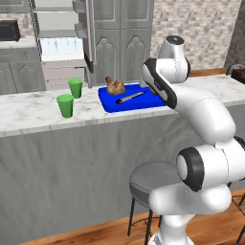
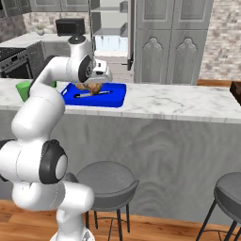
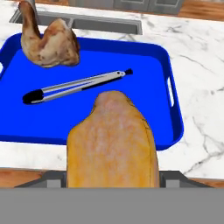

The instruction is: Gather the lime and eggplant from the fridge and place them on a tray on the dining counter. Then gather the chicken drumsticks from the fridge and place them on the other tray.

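left base view: the arm reaches over the counter [image 1: 28,112] to the blue tray [image 1: 107,101]; one drumstick [image 1: 115,86] lies at the tray's far left, tongs [image 1: 130,97] run across the middle, and two green cups [image 1: 65,105] stand on the marble, left of the tray and apart from it.
right base view: the tool [image 2: 96,84] hangs above the tray [image 2: 117,98], near its right half, with something brown under it; whether that is the carried piece or the one lying there i cannot tell from here.
hand view: the tool's jaws stand spread around a second drumstick [image 3: 113,140], pinching it by its sides; the fingertips are hidden behind the meat.
long axis: the held drumstick points away from the hand, out over the tray's near rim [image 3: 87,142] toward the tongs [image 3: 76,85].
key relation: bare blue floor lies just ahead of the held piece, between the near rim and the tongs; the other drumstick [image 3: 49,41] sits in the far left corner, well clear.
judgement: a small move forward and down should land it on the tray; released here, its rear end might catch the rim.
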Controlling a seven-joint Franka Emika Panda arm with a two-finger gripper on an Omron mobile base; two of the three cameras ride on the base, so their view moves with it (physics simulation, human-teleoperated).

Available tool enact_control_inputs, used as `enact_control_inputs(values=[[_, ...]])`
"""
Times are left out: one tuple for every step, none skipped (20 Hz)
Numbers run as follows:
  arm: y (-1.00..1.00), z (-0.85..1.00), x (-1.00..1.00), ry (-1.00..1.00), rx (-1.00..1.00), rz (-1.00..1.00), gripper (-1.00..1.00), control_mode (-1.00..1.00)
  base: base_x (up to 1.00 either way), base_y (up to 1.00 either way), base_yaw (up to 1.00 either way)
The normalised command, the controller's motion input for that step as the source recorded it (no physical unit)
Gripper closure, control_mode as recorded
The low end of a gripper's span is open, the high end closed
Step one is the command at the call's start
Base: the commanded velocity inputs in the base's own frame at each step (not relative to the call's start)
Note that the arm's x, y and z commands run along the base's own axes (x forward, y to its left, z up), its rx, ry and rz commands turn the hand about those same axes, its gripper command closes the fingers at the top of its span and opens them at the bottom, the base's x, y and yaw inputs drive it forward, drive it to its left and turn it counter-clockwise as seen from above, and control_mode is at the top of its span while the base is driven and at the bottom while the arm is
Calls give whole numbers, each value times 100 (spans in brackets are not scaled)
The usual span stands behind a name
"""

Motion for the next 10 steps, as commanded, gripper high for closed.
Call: enact_control_inputs(values=[[0,0,36,13,0,0,100,-100,0,0,0],[0,0,36,13,0,0,100,-100,0,0,0],[0,0,37,12,0,0,100,-100,0,0,0],[0,0,39,12,0,0,100,-100,0,0,0],[0,0,45,9,0,0,100,-100,0,0,0],[0,-1,51,7,0,0,100,-100,0,0,0],[0,-6,54,4,0,0,100,-100,0,0,0],[0,-9,53,3,0,0,100,-100,0,0,0],[0,-13,52,2,0,0,100,-100,0,0,0],[0,-18,50,1,0,1,100,-100,0,0,0]])
